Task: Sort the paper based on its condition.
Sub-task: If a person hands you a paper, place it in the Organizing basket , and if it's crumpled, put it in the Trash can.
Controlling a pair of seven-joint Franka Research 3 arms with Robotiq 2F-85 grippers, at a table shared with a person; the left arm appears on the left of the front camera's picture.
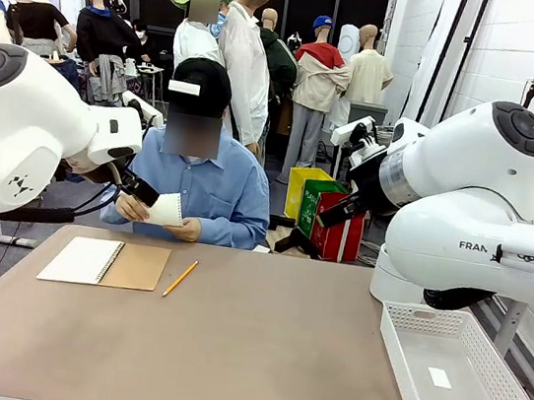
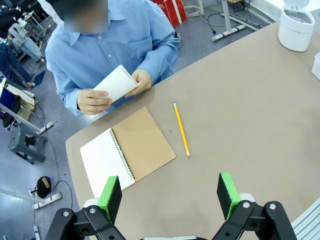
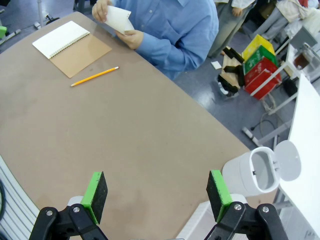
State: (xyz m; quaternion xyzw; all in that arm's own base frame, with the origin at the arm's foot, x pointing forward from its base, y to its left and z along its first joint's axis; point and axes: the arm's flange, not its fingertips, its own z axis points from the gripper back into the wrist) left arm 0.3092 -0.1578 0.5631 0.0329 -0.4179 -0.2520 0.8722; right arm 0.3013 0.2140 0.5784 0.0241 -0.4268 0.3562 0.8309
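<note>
Left wrist view: left gripper [image 2: 169,189] gapes empty; paper [image 2: 116,84] at tabletop's [image 2: 240,100] far edge probably crumples if pinched.

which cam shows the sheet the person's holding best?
Left wrist view: the paper is largest there, face-on. Front view shows it small, far off; right wrist view shows it small at the top edge.

White right arm [image 1: 488,181] lettered "FRAN"; left gripper [image 2: 168,189] black with green pads [image 2: 110,196].
</note>
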